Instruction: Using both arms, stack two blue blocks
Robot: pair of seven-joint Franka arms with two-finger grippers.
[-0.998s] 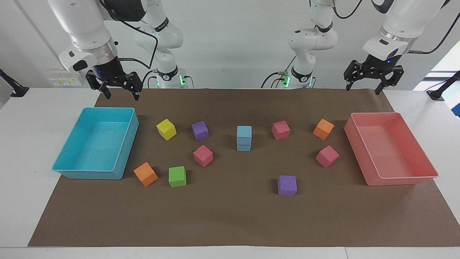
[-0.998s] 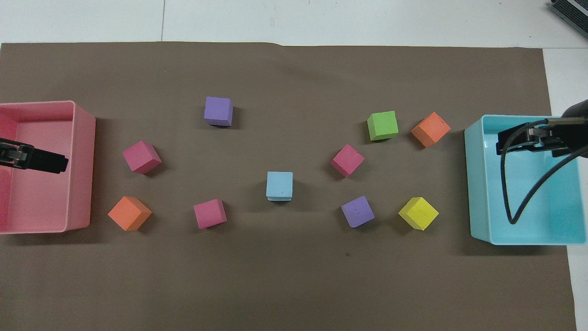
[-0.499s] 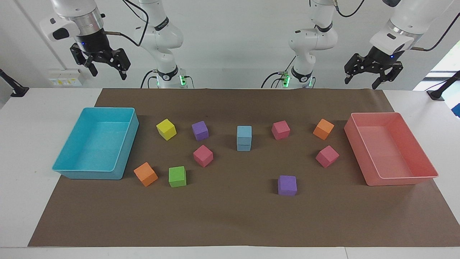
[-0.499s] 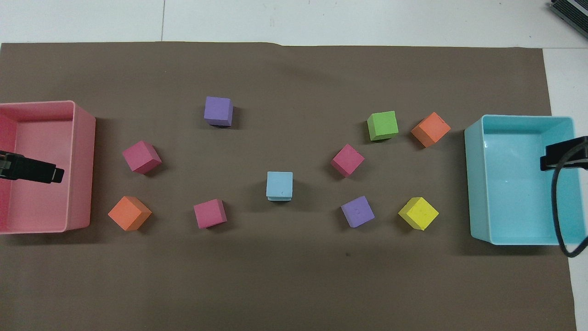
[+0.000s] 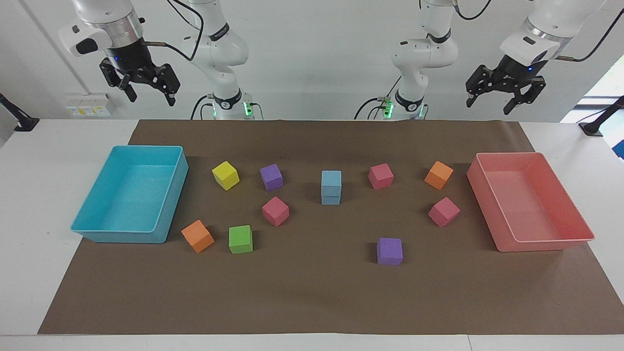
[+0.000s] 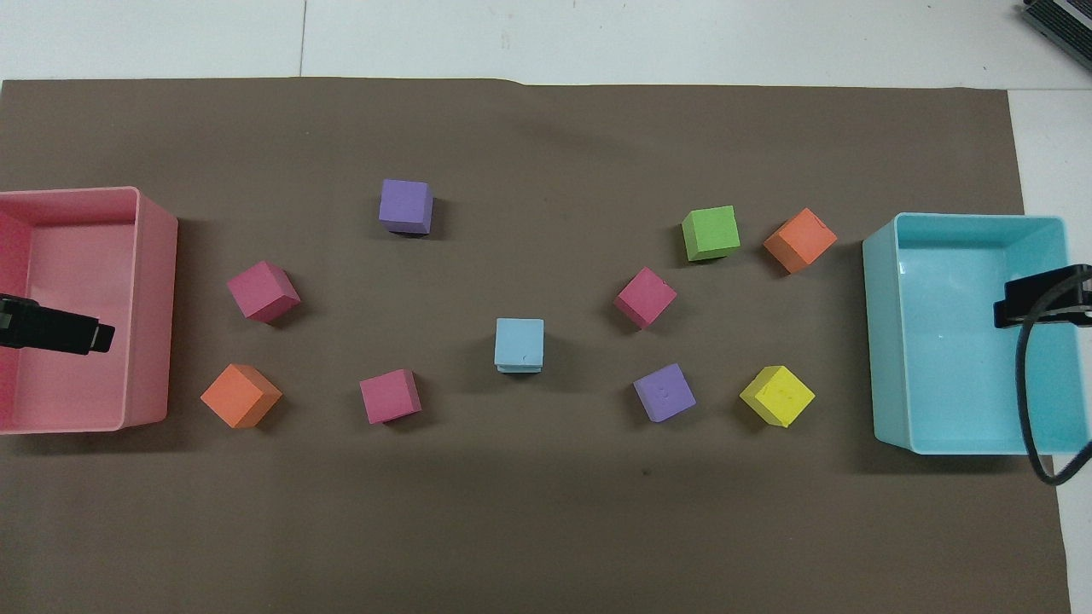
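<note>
The two blue blocks stood stacked, one squarely on the other, at the middle of the brown mat on the surface, exactly where they were a second earlier. Nothing touched them.

The right gripper hung high over the robots' edge of the surface, near the turquoise tray, fingers apart and empty. A second earlier it was a little lower, still high above the surface; in the last half second it barely shifted. The left gripper hung high over the robots' edge near the pink tray, fingers apart and empty; it had risen slightly over the same second.

No other item had changed place. Just beside the stack toward the right arm's end were a purple cube and a pink cube, then a yellow cube, with a green cube and an orange cube farther from the robots. Toward the left arm's end were two pink cubes and an orange cube. A second purple cube lay farthest from the robots. All cubes lay apart from the stack.
</note>
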